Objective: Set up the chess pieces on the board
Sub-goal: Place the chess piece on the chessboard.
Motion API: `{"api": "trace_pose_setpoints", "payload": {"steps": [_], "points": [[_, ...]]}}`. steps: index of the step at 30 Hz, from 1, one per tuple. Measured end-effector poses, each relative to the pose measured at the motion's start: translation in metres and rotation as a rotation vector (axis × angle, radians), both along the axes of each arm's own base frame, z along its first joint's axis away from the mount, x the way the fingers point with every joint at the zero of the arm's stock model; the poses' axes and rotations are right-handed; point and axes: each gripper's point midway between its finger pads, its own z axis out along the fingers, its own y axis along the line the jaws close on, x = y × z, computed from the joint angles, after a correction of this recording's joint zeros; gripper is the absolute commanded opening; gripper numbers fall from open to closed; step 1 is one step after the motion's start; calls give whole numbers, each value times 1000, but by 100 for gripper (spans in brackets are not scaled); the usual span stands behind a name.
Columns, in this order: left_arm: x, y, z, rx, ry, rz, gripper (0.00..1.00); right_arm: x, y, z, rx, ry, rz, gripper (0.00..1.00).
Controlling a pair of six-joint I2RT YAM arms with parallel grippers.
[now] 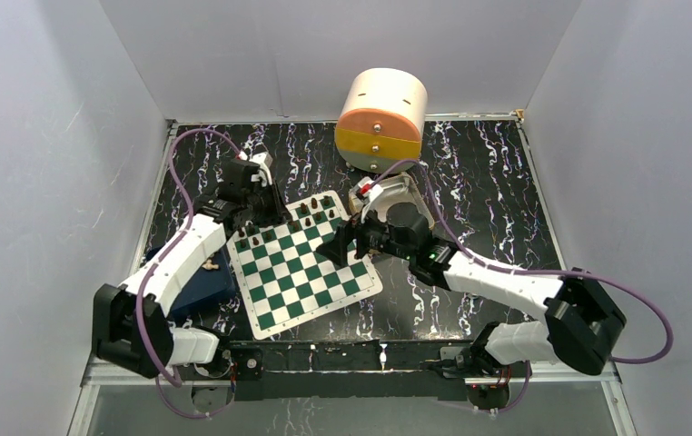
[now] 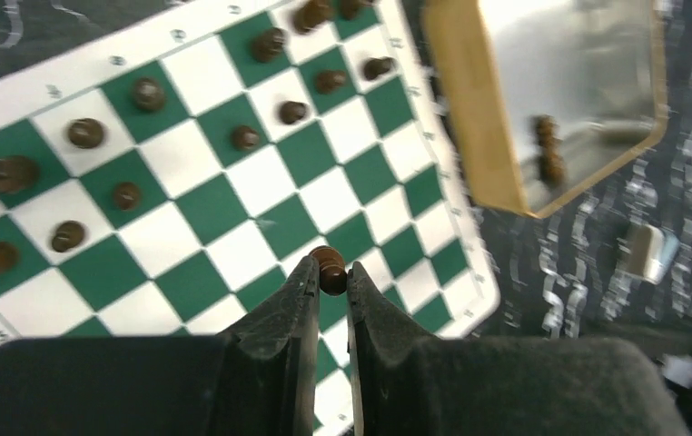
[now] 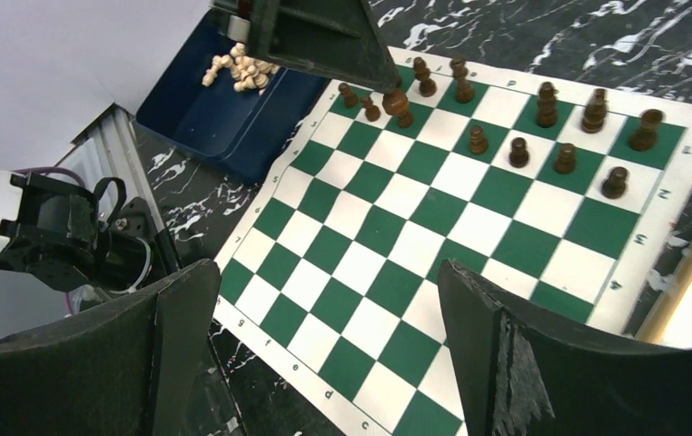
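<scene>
Your right gripper (image 3: 324,272) fills the bottom of its wrist view, jaws spread wide with nothing between them. Above it lies the board (image 3: 388,232), with dark chess pieces (image 3: 517,152) ranked along the frame's upper right. Your left gripper (image 2: 329,277), at bottom centre of its view, pinches one dark piece (image 2: 331,265) over the board.

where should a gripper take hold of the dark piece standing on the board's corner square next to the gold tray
Pinch the corner piece at its narrow waist just under the flared top, coming straight down from above. It stands upright on the board, and another piece and a pawn stand on adjoining squares, so a sideways approach would likely knock them.
</scene>
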Motion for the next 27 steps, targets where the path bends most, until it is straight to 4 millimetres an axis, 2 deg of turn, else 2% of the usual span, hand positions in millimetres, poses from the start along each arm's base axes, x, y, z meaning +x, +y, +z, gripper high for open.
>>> {"api": "trace_pose_setpoints", "payload": {"steps": [5, 9, 16, 19, 27], "points": [[21, 23, -29, 152, -6, 75, 3, 1, -18, 6, -14, -19, -64, 99], [34, 33, -46, 220, -20, 118, 2, 3, -28, 9, -16, -38, -107, 99], [38, 41, -85, 319, 15, 139, 2, 7, -35, 2, -50, -31, -144, 99], [37, 42, -92, 340, 19, 139, 3, 7, -36, 0, -58, -30, -146, 99], [45, 41, -90, 343, -29, 153, 3, 12, -39, -1, -71, -48, -167, 99]]}}
